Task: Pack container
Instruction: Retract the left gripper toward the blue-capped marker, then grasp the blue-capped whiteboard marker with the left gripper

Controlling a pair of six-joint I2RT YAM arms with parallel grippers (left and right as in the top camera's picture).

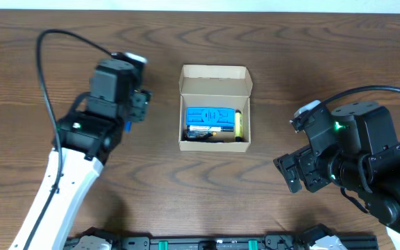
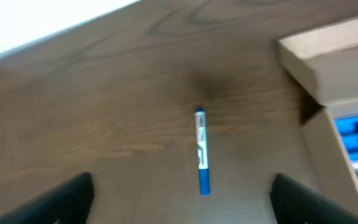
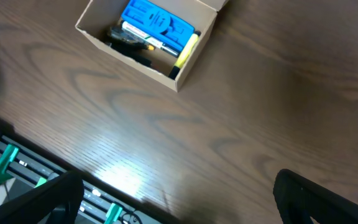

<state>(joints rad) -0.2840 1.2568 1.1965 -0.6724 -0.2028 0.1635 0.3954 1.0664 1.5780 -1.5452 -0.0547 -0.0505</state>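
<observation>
The tan cardboard container [image 1: 214, 72] stands open at the table's middle, its flap lid raised at the back. Inside lie a flat blue plastic case, a yellow pen [image 1: 238, 123] and a dark item. It also shows in the right wrist view [image 3: 129, 59] and at the right edge of the left wrist view [image 2: 328, 68]. A blue pen [image 2: 201, 152] lies on the table left of the box, mostly hidden overhead [image 1: 127, 126]. My left gripper [image 2: 182, 183] is open above it [image 1: 139, 104]. My right gripper [image 3: 176, 186] is open and empty, right of the box [image 1: 290, 173].
A black rail with green clips [image 3: 5, 158] runs along the table's front edge. A black cable [image 1: 54, 42] loops behind the left arm. The table's far edge meets a white surface [image 2: 36, 18].
</observation>
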